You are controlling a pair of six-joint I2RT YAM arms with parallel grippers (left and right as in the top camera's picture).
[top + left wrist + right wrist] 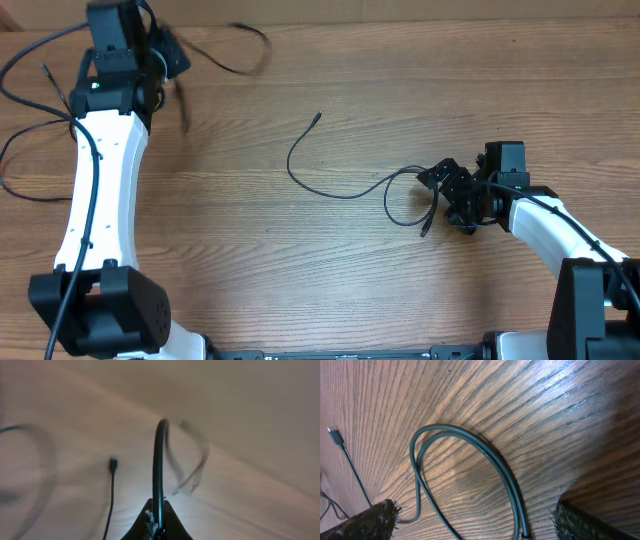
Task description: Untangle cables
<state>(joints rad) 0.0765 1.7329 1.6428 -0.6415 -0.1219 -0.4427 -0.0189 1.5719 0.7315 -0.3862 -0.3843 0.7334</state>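
Observation:
My left gripper [165, 55], at the table's far left, is shut on a black cable [250, 45] that trails right in a blurred arc. The left wrist view shows that cable [159, 460] rising from the shut jaws [159, 517], with another plug end [113, 464] lying beside it. A second cable [320, 190] lies mid-table. It runs from a free plug [318, 116] to a loop under my right gripper [452, 190]. My right gripper [475, 522] is open, its fingers either side of that loop [470, 442] without touching it.
Thin black cords [20, 150] loop at the left edge beside the left arm [100, 190]. A small plug on a thin cord [334, 434] lies at the left of the right wrist view. The wooden table [300, 280] runs toward the front.

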